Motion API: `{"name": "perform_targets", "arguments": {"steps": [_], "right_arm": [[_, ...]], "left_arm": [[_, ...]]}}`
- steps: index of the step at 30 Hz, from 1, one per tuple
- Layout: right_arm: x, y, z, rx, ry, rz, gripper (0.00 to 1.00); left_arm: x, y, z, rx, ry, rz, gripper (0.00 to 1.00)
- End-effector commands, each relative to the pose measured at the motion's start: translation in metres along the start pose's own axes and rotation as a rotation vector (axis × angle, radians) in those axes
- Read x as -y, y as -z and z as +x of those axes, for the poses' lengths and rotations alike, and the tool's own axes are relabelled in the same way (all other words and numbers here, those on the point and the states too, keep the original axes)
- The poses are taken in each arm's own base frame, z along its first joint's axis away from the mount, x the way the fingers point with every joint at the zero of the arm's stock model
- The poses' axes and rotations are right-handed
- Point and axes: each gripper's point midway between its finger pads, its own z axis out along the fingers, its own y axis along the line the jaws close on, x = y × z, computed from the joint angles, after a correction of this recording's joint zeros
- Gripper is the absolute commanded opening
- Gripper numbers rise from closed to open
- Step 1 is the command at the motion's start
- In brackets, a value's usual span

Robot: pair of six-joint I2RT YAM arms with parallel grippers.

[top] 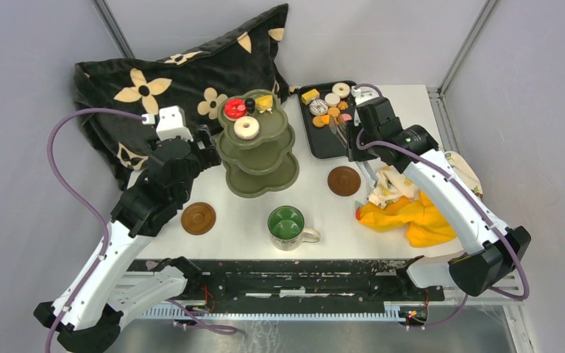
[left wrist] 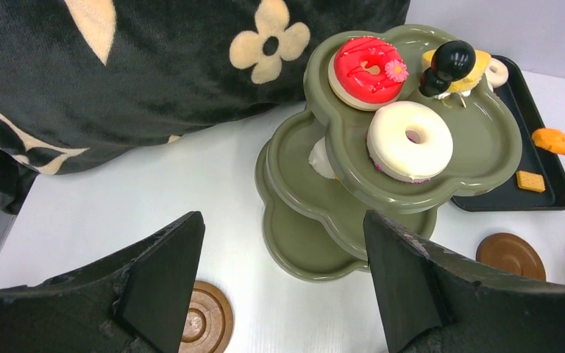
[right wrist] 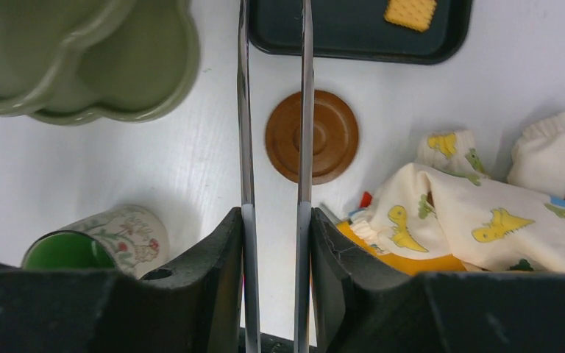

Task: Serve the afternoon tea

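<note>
Three toy pastries sit on the top tier of the olive-green scalloped stand (top: pixel 257 165) at the back of the bench (top: pixel 191 184): a red-iced donut (top: pixel 235 109), a white donut (top: pixel 246 128) and a yellow cake (top: pixel 264 102), grouped round the black knob (top: pixel 250 104). A white piece shows on the middle tier, mostly hidden. The left fingers (left wrist: pixel 163 279) hang spread wide and empty just left of the stand. The right fingers (right wrist: pixel 224 250) are clamped on metal tongs (right wrist: pixel 244 147), which reach over the black tray (top: pixel 322 143), where more small pastries (top: pixel 331 103) lie. The green-lined mug (top: pixel 288 226) stands upright near the front edge between two brown saucers (top: pixel 198 218) (top: pixel 343 181), both bare. A yellow cloth (top: pixel 412 217) and a dinosaur-print cloth (top: pixel 393 187) are bunched at the right; a black flowered pillow (top: pixel 176 81) lies behind.
</note>
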Motion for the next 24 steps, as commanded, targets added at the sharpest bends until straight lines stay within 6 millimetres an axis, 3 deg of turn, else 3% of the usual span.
{"name": "perform_targets", "arguments": {"steps": [1, 11, 24], "right_arm": [[-0.045, 0.03, -0.04, 0.142, -0.004, -0.144, 0.18], [-0.105, 0.02, -0.028, 0.086, 0.042, -0.298, 0.18], [-0.158, 0.016, -0.002, 0.028, 0.137, -0.41, 0.18]], "left_arm": [[-0.002, 0.009, -0.025, 0.064, 0.026, 0.009, 0.86], [-0.008, 0.013, -0.03, 0.073, 0.019, -0.007, 0.87], [-0.007, 0.012, -0.026, 0.066, 0.022, -0.005, 0.87]]}}
